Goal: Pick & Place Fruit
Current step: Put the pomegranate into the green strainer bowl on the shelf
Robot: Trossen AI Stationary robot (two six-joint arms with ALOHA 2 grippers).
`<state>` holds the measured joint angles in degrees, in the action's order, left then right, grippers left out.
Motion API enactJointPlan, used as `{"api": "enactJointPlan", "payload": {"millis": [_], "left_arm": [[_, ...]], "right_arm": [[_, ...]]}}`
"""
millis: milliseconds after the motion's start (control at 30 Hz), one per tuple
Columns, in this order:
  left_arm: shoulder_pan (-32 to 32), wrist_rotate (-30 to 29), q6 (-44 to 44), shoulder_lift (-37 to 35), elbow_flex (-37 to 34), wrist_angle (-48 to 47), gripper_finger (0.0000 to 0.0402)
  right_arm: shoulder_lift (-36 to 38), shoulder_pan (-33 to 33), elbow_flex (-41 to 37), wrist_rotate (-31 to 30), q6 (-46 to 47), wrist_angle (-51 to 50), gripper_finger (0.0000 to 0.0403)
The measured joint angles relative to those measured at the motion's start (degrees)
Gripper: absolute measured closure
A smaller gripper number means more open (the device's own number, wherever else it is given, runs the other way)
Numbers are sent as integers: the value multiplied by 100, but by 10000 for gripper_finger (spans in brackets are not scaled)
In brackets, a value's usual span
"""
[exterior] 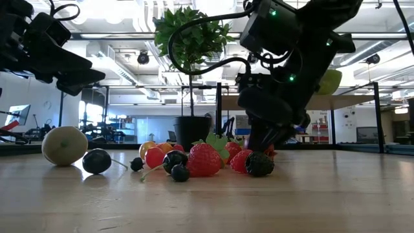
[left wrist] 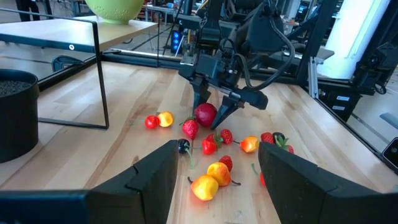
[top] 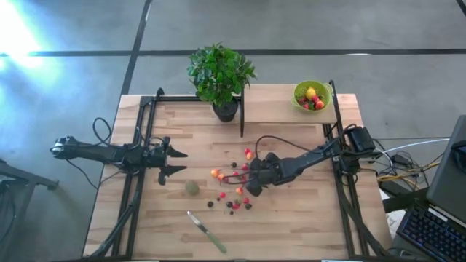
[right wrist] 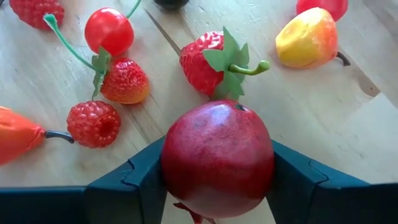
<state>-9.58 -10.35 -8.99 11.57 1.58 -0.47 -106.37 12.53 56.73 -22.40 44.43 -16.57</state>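
Small toy fruits (top: pixel 231 191) lie scattered on the wooden table's middle: strawberries (right wrist: pixel 124 81), cherries, dark berries and orange pieces. A dull-green ball (top: pixel 191 187) rests on the table left of them. My right gripper (top: pixel 246 183) reaches into the heap and is shut on a dark-red round fruit (right wrist: pixel 217 158), seen from the far side in the left wrist view (left wrist: pixel 205 114). My left gripper (top: pixel 175 161) waits open above the table's left part, with nothing between its fingers. My right gripper pinches the dark-red round fruit between its two fingers, one on each of its opposite sides (right wrist: pixel 169 163). The fingers slant down at it from the table's right side. The fruit sits low among the other fruits; whether it rests on the table, I cannot tell.
A lime-green bowl (top: pixel 298 92) with a few fruits stands on a raised shelf at the far right. A potted plant (top: pixel 220 73) stands at the far middle. A green-handled knife (top: pixel 207 231) lies near the front edge. Black frame rails (top: pixel 138 145) run along both sides.
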Motion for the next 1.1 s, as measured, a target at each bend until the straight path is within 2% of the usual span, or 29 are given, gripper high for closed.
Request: {"api": "enactJointPlan", "payload": {"millis": [300,567,867,1100], "left_arm": [[0,0,-1,0,-2,0,172],[2,0,0,0,-2,0,172],[0,2,-2,0,0,0,172],[2,0,0,0,0,0,172]], "right_arm": [[608,-6,-2,-33,-211,-661,209],[2104,-299,-2,-657,-622,-1544,195],[4075,-1290,2,-781,-1655,-1701,208],[4974,-2381,4,-779,-2192,-1847,198]]}}
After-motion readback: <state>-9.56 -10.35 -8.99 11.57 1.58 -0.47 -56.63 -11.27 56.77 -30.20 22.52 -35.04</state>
